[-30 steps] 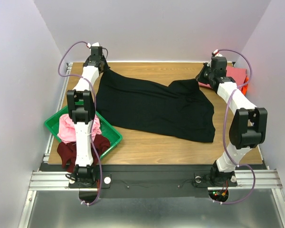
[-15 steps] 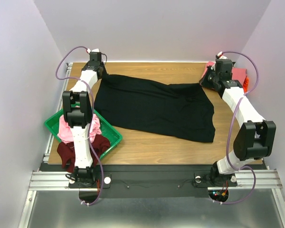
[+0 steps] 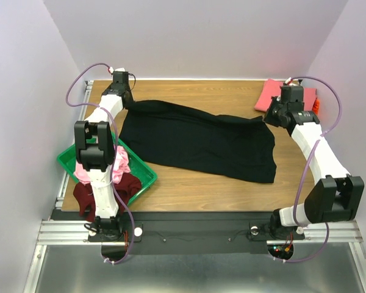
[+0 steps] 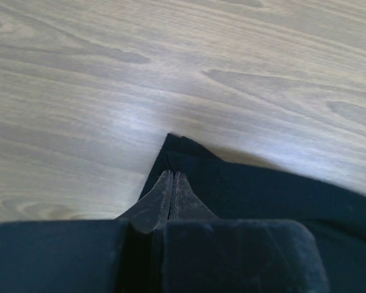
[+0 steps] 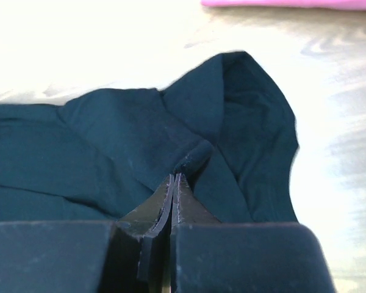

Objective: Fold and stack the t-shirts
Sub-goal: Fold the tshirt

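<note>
The large black t-shirt (image 3: 195,137) lies spread across the wooden table. My left gripper (image 3: 125,97) is shut on its far left corner; in the left wrist view the closed fingertips (image 4: 172,175) pinch that corner of the black cloth (image 4: 262,189) just above the bare wood. My right gripper (image 3: 272,115) is shut on the far right corner; the right wrist view has the jaws (image 5: 174,178) closed on a raised fold of the black tee (image 5: 79,152). The far edge runs stretched between the two grippers.
A green tray (image 3: 147,177) at the near left holds a light pink tee (image 3: 85,169) and a dark maroon one (image 3: 85,196), partly hidden by the left arm. A folded coral-pink tee (image 3: 271,94) with an orange edge (image 3: 316,107) lies at the far right corner.
Both grippers have moved nearer and slightly outward, the right one to the right, the left one to the left. The black tee's far edge has been drawn straighter and its bunched right corner flattened.
</note>
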You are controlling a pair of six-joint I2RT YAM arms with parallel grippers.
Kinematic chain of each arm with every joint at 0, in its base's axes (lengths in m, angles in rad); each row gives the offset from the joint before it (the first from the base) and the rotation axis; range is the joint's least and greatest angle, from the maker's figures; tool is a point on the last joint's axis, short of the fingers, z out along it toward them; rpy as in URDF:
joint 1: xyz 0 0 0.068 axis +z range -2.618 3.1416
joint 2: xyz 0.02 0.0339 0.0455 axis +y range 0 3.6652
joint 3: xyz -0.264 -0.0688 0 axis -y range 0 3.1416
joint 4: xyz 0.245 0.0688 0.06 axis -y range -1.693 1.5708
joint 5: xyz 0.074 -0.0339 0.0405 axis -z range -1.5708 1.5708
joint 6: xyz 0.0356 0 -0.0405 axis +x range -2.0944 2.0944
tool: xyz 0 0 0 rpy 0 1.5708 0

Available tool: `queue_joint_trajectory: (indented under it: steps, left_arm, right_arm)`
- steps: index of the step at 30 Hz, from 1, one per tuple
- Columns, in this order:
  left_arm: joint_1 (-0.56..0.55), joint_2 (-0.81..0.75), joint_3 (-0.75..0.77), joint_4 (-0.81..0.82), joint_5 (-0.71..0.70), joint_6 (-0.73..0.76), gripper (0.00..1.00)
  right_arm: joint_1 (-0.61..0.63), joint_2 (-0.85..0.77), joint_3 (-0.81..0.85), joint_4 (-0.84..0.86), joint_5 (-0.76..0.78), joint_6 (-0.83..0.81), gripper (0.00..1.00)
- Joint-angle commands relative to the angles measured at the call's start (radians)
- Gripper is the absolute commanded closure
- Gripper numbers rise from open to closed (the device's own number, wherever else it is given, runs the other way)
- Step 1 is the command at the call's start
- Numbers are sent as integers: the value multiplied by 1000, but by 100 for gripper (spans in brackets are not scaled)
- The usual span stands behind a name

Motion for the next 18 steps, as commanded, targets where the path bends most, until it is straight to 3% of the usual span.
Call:
queue_joint_trajectory:
  steps: [1,18]
  left_arm:
    - [-3,-88,-44,-19,-79,22,100]
    - [6,-143,-155,-97,-200,11,100]
  right_arm:
    - [7,-41,-27,-69,74,29,100]
    - [7,-118,-158,-134,140,109,100]
